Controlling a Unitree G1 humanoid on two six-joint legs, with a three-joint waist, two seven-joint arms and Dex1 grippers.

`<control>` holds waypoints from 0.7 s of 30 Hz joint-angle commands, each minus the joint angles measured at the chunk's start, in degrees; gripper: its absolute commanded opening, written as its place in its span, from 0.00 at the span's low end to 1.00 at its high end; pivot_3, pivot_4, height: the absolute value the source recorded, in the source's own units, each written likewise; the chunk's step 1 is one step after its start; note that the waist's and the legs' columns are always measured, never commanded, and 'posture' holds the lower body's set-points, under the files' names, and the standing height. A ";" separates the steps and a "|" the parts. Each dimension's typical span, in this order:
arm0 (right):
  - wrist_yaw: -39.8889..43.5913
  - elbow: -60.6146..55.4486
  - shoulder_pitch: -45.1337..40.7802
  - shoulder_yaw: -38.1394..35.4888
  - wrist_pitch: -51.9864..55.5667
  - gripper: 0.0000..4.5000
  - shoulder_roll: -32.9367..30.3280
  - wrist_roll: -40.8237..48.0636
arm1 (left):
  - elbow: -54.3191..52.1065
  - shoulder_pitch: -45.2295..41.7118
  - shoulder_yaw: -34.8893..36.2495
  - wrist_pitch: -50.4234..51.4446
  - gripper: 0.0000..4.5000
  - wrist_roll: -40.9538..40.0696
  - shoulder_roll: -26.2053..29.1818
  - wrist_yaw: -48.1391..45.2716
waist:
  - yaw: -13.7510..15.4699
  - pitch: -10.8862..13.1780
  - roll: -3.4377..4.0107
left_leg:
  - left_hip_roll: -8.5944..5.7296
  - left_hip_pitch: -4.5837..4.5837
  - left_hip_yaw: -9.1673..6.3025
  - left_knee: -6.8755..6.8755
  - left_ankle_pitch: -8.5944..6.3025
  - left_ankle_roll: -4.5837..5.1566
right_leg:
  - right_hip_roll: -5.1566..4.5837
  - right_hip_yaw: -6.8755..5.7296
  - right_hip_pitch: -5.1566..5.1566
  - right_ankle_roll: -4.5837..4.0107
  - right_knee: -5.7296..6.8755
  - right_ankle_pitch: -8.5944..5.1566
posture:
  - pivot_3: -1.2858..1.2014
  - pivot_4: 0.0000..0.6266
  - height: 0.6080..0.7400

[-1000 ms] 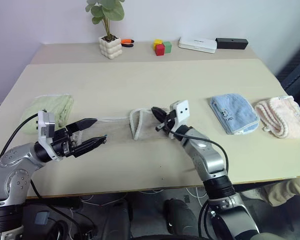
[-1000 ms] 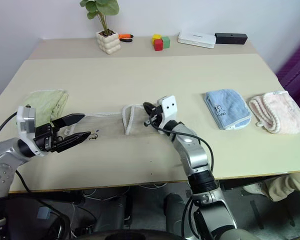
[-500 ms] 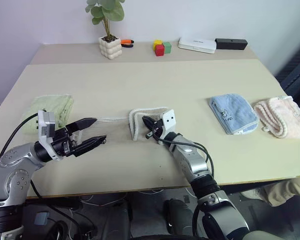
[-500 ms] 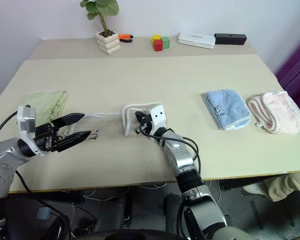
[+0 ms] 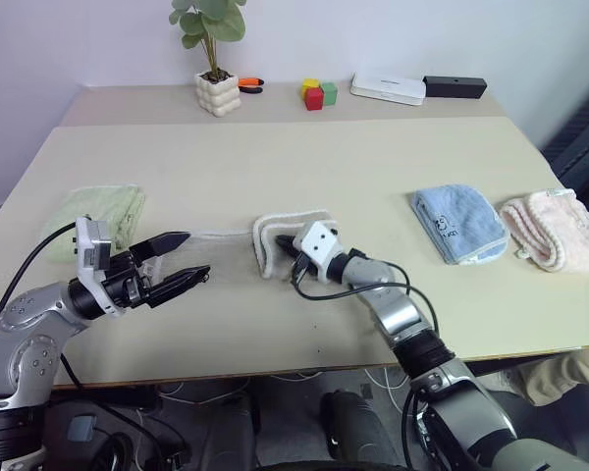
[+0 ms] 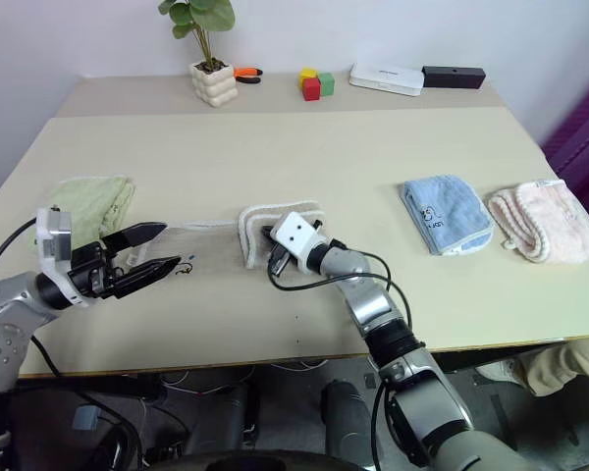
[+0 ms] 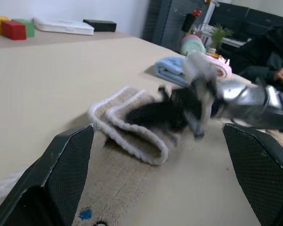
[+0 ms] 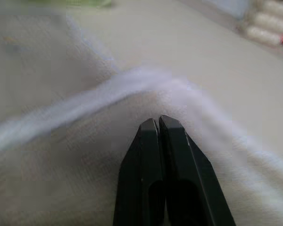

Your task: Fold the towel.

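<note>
Table (image 5: 393,167): towel (image 5: 275,235) against right fingers (image 8: 158,136).

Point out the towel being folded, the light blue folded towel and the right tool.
towel (image 5: 275,235): left eye view, on its folded-over part.
light blue folded towel (image 5: 458,222): left eye view, on its top face.
right tool (image 8: 158,123): right wrist view, at its closed fingertips.

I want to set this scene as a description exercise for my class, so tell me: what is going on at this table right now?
A two-armed robot is partway through folding a beige towel on the table. Its right gripper, fingers shut, presses into the doubled-over end of the towel. Its left gripper hovers open over the towel's flat end. A pale green folded towel, a light blue folded towel and a pink one lie off to the sides.
</note>
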 commanded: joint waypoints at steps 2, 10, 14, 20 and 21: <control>1.81 -8.71 -4.34 -5.13 5.72 0.01 -1.37 5.73 | -2.70 1.62 3.02 3.10 1.00 -5.01 -2.01 4.12 | -0.02 0.00 -0.01 | 0.02 0.00 -0.01 -0.01 0.00 0.00 | 0.02 -0.01 0.00 0.01 0.00 0.01 | 0.52 0.24 1.00; 19.43 -22.71 -0.37 -12.56 20.13 0.49 -14.06 24.71 | -15.03 15.14 13.55 17.70 1.00 -28.45 -6.80 26.46 | 0.32 -0.01 -0.08 | 0.02 -0.05 -0.13 0.05 -0.02 0.02 | -0.08 -0.13 0.08 0.03 -0.04 0.02 | 0.52 0.24 1.00; 23.87 -23.92 1.29 -12.33 19.57 0.93 -17.69 26.09 | -18.28 20.35 16.91 18.23 1.00 -43.87 -8.10 41.07 | 0.15 0.02 -0.03 | 0.04 0.01 -0.10 0.10 -0.01 0.02 | -0.07 -0.09 0.08 -0.06 -0.04 -0.03 | 0.52 0.24 1.00; 27.87 -25.13 0.94 -11.09 18.96 0.98 -19.35 26.90 | -22.96 27.28 13.51 15.71 1.00 -54.07 -11.59 54.80 | 0.18 0.01 -0.04 | 0.01 0.01 -0.08 0.08 -0.02 0.02 | -0.08 -0.06 0.07 -0.10 -0.07 -0.05 | 0.52 0.24 1.00; 29.20 -25.03 1.00 -10.95 18.10 0.98 -20.31 26.46 | -23.69 28.40 12.30 15.31 1.00 -55.12 -12.54 56.59 | 0.30 0.01 -0.04 | -0.01 0.01 -0.08 0.10 -0.02 0.02 | -0.08 -0.05 0.08 -0.10 -0.07 -0.05 | 0.52 0.24 1.00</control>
